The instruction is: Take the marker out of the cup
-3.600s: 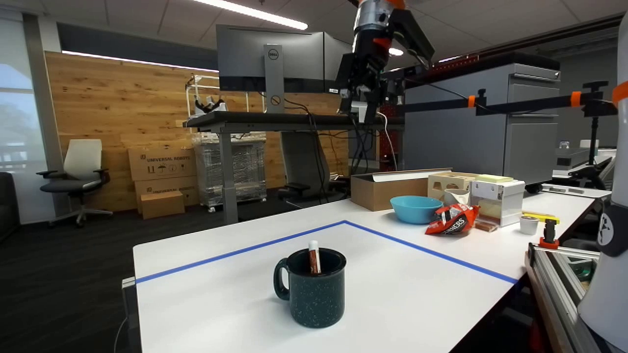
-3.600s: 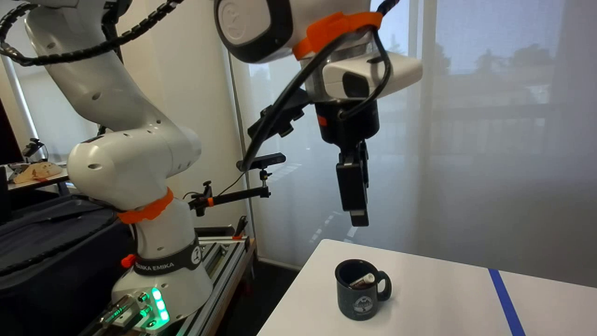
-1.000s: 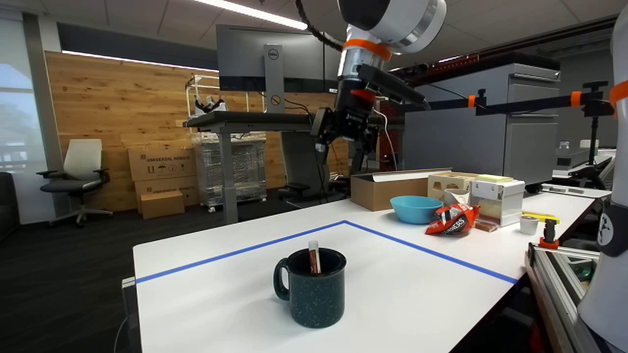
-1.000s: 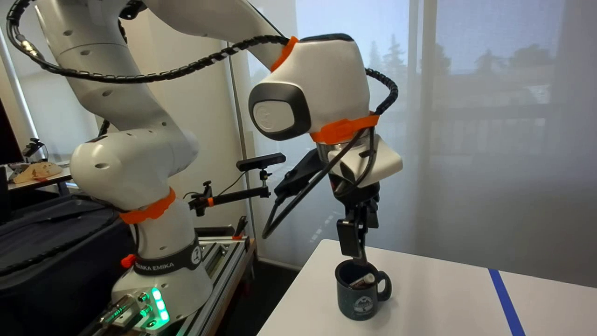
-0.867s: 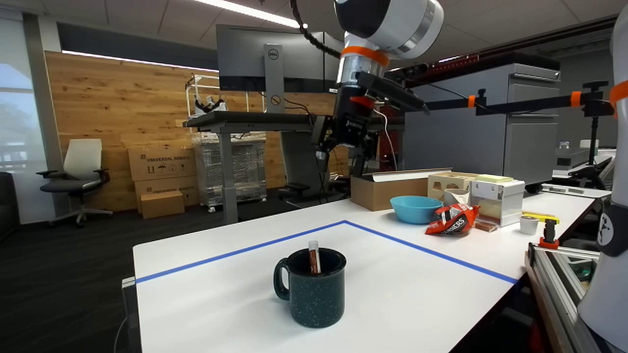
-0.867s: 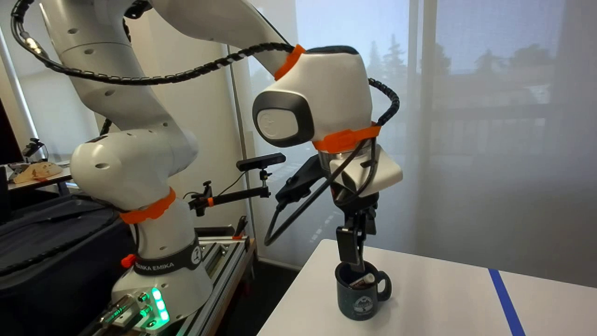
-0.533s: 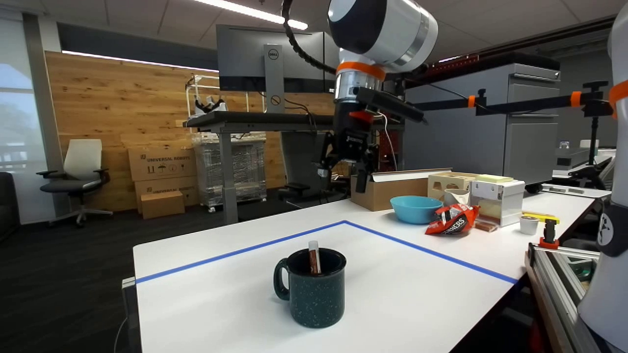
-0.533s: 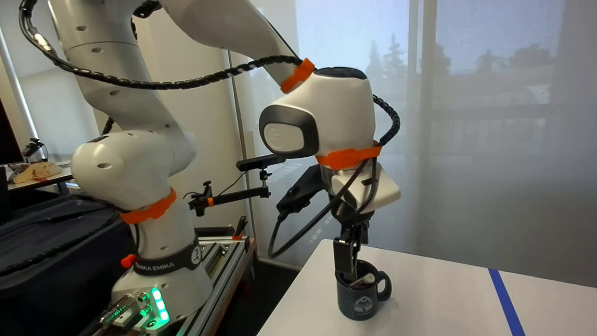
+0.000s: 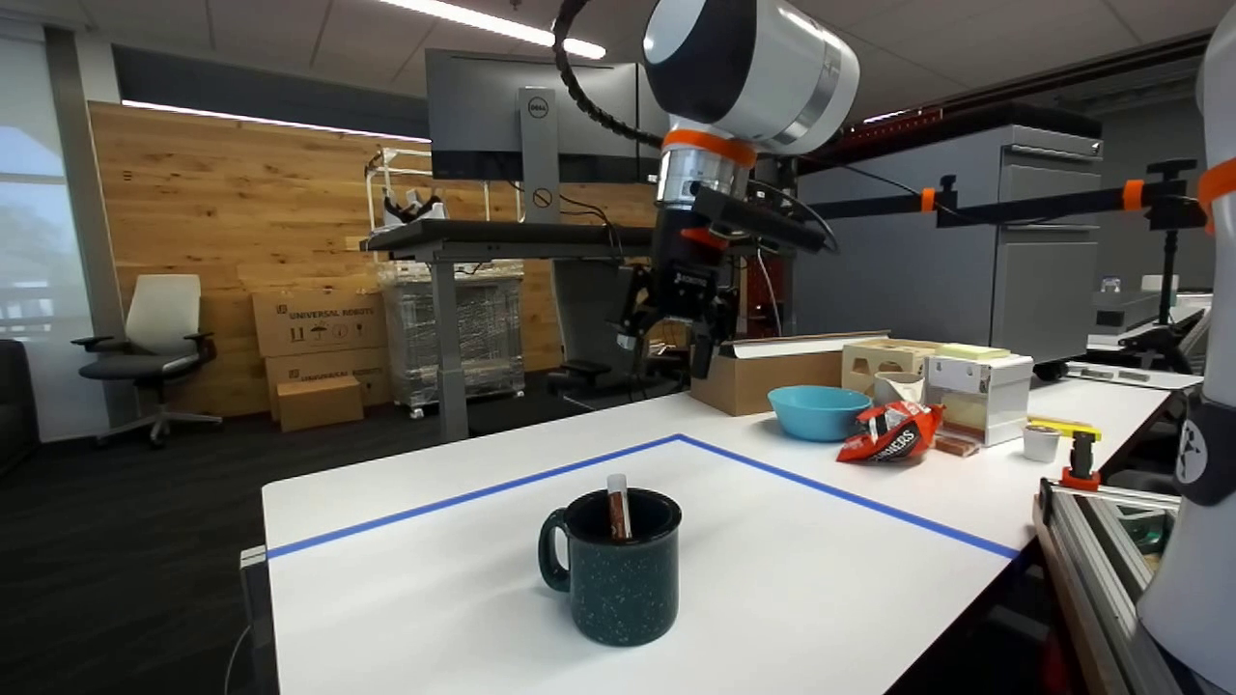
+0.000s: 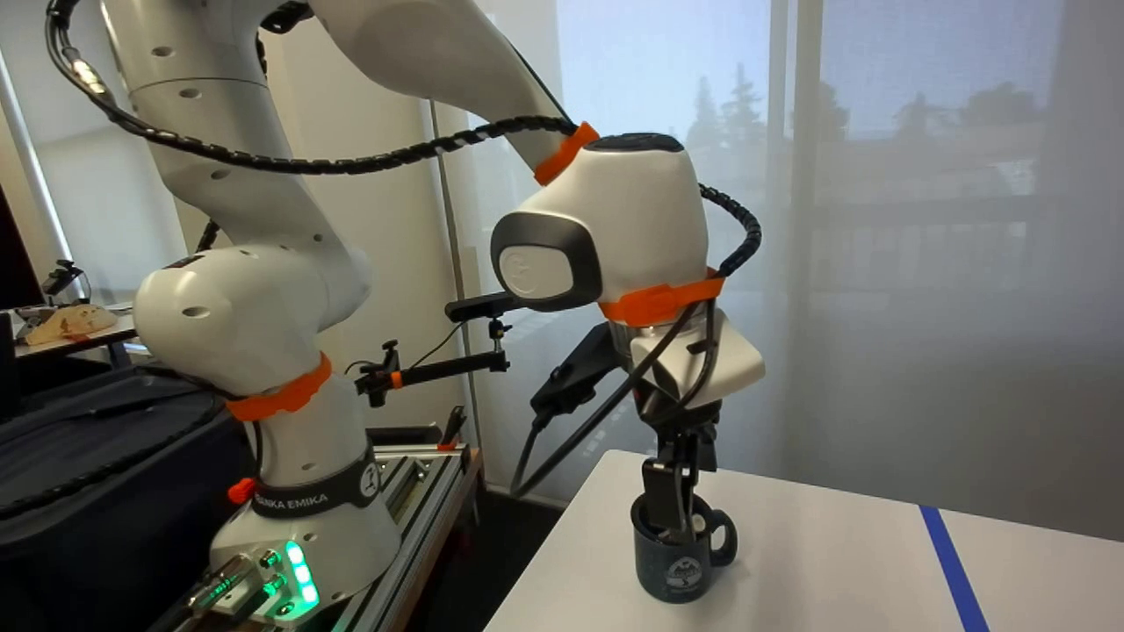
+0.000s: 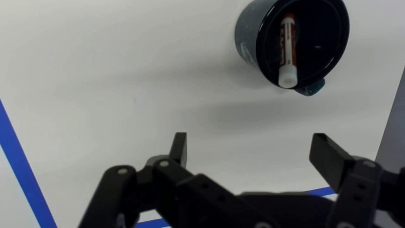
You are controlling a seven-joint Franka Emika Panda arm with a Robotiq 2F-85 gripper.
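White-capped marker (image 11: 288,52), wrist view: leaning in the cup (image 11: 316,34), up-right of the claw (image 11: 250,137), long axis roughly square to the closing line; jaws wide apart, holding nothing | in an exterior view, claw (image 9: 666,365) high beyond cup | in an exterior view, claw (image 10: 678,528) before cup, hiding part

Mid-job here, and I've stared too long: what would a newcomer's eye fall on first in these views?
Probably the dark teal mug on the white table, a white-ended marker leaning inside it. Next, the black gripper at the bottom of the wrist view, open and holding nothing. Then, in an exterior view, the bright blue bowl and red packet close together beyond the blue tape.
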